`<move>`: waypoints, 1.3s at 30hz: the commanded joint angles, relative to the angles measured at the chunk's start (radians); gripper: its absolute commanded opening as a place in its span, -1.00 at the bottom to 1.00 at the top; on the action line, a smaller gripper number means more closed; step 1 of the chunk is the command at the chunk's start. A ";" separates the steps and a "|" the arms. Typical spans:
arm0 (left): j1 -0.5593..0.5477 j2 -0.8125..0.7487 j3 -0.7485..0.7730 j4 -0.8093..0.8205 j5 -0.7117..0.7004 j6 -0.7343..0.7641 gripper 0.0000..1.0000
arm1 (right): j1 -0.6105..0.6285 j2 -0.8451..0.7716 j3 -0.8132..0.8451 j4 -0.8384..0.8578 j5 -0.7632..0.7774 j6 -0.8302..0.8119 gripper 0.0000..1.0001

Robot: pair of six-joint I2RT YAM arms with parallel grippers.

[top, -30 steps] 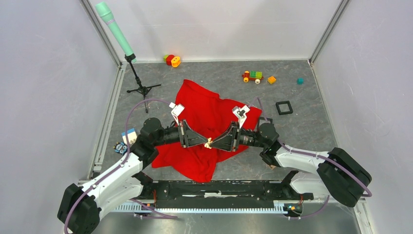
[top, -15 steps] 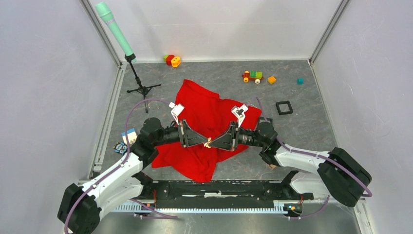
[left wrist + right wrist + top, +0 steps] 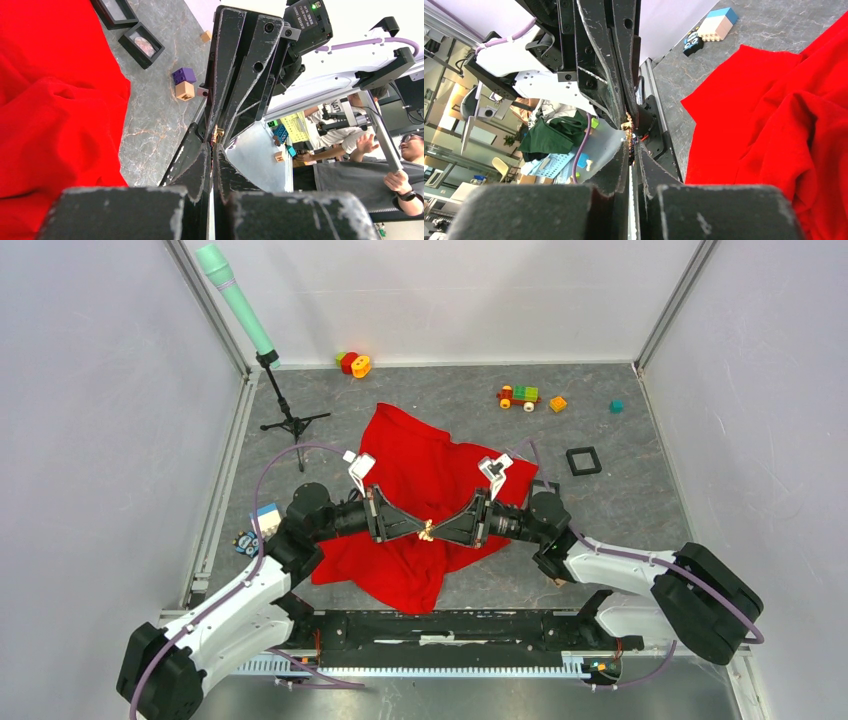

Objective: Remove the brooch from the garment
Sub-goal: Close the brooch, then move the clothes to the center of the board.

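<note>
The red garment (image 3: 420, 470) lies crumpled in the middle of the grey table, and shows as well in the left wrist view (image 3: 50, 110) and the right wrist view (image 3: 784, 130). My two grippers meet tip to tip high above its near part. The brooch (image 3: 426, 531), a tiny pale gold ornament, sits pinched between them. My left gripper (image 3: 419, 530) (image 3: 212, 146) is shut on the brooch (image 3: 218, 132) from the left. From the right, my right gripper (image 3: 434, 531) (image 3: 632, 147) is shut on the brooch (image 3: 629, 131) too. No red cloth shows between the fingertips.
A black square tray (image 3: 583, 460) lies right of the cloth, two trays (image 3: 144, 44) in the left wrist view. A toy train (image 3: 519, 396), an orange block (image 3: 558, 403) and a teal cube (image 3: 617, 406) sit back right. A microphone stand (image 3: 285, 410) stands back left.
My right gripper's jaws have closed down on the brooch. Both arms have stayed nearly in place, tips still touching over the cloth.
</note>
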 commanded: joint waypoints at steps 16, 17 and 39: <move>-0.011 0.005 0.058 -0.161 -0.071 0.123 -0.95 | -0.044 -0.085 -0.027 -0.085 0.095 -0.090 -0.19; -0.011 0.011 0.065 -0.187 -0.089 0.145 -0.96 | -0.052 -0.098 -0.025 -0.121 0.098 -0.105 -0.08; 0.057 0.647 0.274 -0.364 -0.439 0.238 -0.96 | -0.503 -0.125 0.322 -1.341 0.773 -0.618 0.96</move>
